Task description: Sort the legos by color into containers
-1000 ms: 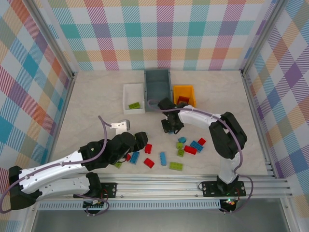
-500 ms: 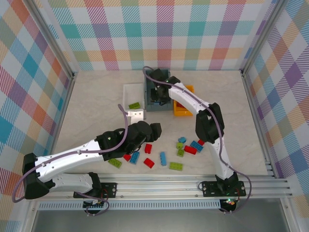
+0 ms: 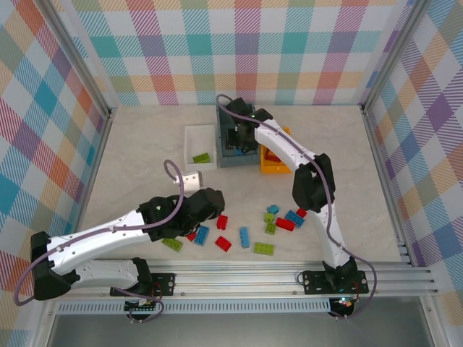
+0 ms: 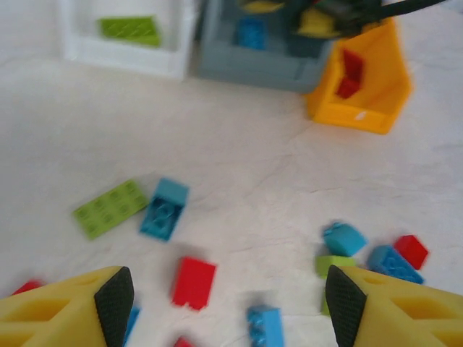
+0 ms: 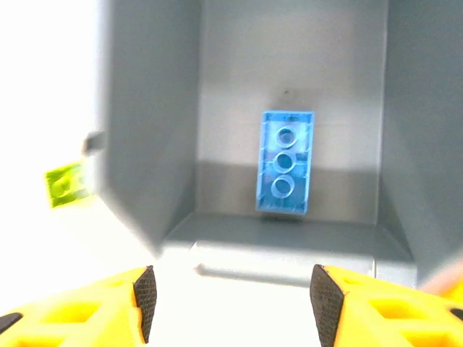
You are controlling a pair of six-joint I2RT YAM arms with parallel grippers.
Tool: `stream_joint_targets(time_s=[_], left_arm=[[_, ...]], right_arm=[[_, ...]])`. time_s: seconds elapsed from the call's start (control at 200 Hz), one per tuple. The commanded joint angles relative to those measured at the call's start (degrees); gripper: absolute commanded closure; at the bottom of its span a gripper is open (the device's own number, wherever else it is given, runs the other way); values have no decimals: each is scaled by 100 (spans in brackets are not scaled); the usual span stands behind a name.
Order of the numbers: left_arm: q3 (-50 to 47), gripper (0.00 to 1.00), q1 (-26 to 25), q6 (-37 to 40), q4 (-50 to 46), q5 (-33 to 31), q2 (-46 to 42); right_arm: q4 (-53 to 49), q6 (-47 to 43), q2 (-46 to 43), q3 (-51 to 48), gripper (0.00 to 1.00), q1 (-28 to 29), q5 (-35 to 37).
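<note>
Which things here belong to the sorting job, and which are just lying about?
Job: loose legos, grey bin with blue lego, white tray with green lego, orange bin with red legos.
Just there: plaid walls, metal rail.

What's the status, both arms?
Right gripper open over grey bin, blue brick inside. Left gripper open, empty, above loose legos. Nothing in the way.

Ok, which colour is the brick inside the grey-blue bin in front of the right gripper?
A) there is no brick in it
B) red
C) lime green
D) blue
D: in the right wrist view a blue brick sits inside the grey-blue bin, beyond the right gripper with its jaws parted.
</note>
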Motion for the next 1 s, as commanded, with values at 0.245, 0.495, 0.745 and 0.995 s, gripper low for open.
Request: stream_joint_targets(time_s=[0.245, 0.495, 0.745, 0.995], left_arm=[[-2569, 30, 1528, -2213, -458, 1767, -1758], [-3018, 30, 1917, -2182, 232, 2308, -1283], [-3545, 38, 2185, -2305, 714, 2491, -1233], [-3608, 54, 2209, -2264, 943, 2403, -1085]], right_arm=[[4184, -1153, -4393, -5549, 38, 2028, -1297], [4193, -528, -5016, -6613, 37, 3314, -934], [4113, -320, -5066, -6711, 37, 3580, -703], [3952, -381, -4965, -6542, 37, 3580, -559]])
